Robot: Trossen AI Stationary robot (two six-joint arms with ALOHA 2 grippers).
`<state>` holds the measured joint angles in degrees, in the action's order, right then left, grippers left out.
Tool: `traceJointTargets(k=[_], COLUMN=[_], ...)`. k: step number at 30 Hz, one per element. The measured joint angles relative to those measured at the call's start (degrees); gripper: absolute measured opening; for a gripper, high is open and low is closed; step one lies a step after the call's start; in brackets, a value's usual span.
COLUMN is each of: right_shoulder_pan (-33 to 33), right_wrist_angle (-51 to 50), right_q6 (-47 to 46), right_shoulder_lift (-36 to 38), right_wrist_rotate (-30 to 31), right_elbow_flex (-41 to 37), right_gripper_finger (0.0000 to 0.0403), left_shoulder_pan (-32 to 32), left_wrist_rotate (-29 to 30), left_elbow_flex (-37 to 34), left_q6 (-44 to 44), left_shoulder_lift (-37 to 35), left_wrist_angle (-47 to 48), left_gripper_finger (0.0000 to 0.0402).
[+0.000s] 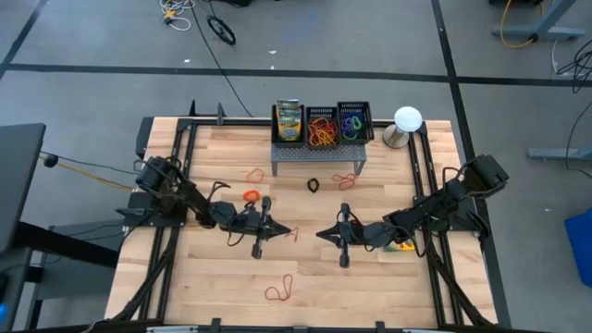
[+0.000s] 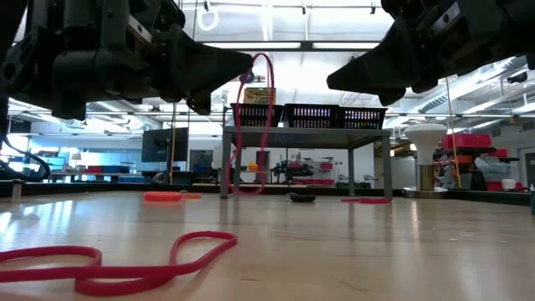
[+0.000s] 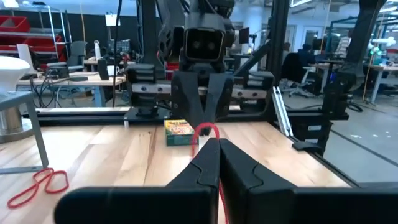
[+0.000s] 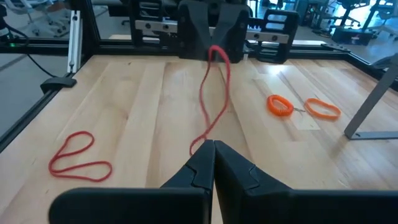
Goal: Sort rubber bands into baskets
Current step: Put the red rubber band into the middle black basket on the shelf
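Note:
My left gripper (image 1: 283,230) is over the table's middle, shut on a long red rubber band (image 2: 251,125) that hangs from it. My right gripper (image 1: 320,234) faces it from the right, shut with nothing between its fingers; its tips (image 2: 331,81) stand apart from the band. Three black mesh baskets stand on a grey perforated stand (image 1: 317,154) at the far edge. The left one (image 1: 289,122) holds a crayon box, the middle one (image 1: 322,128) orange and red bands, the right one (image 1: 351,122) green, blue and purple bands. My left gripper pinches the red band's top end (image 3: 206,130) between its two fingertips; a small arc of it pokes out past them. The fingers lie about level, pointing toward the table's right side. The band hangs below as a long narrow loop (image 4: 214,93); I cannot tell whether its lower end touches the table.
Loose bands lie on the wood: a red one (image 1: 279,291) near the front edge, orange ones (image 1: 252,195) left of the stand, a black one (image 1: 314,185) and a red one (image 1: 345,180) before it. A crayon box (image 1: 400,245) lies under my right arm.

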<state>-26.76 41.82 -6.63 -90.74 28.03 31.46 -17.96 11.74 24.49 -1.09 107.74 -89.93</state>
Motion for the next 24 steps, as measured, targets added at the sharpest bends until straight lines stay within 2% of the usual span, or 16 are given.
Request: traceJointTargets(k=[6, 12, 18, 24], right_shoulder_pan=[0.0, 0.0, 0.0, 0.0], right_wrist_angle=[0.0, 0.0, 3.4, 4.1], right_q6=[-0.1, -0.9, -3.2, -2.2], right_shoulder_lift=[0.0, 0.0, -2.8, -7.7], right_wrist_rotate=[0.0, 0.0, 0.4, 6.5], right_elbow_flex=[0.0, 0.0, 0.0, 3.1], right_gripper_finger=[0.0033, 0.0091, 0.014, 0.0178], left_shoulder_pan=[0.0, 0.0, 0.1, 0.1], left_wrist_rotate=[0.0, 0.7, 6.5, 6.9], left_elbow_flex=[0.0, 0.0, 0.0, 0.0], left_q6=[0.0, 0.0, -0.4, -0.4], left_shoulder_lift=[-0.2, -0.2, -0.2, -0.2], left_wrist_angle=[-0.1, 0.0, 0.0, 0.0], left_gripper_finger=[0.0007, 0.0007, 0.0007, 0.0007])
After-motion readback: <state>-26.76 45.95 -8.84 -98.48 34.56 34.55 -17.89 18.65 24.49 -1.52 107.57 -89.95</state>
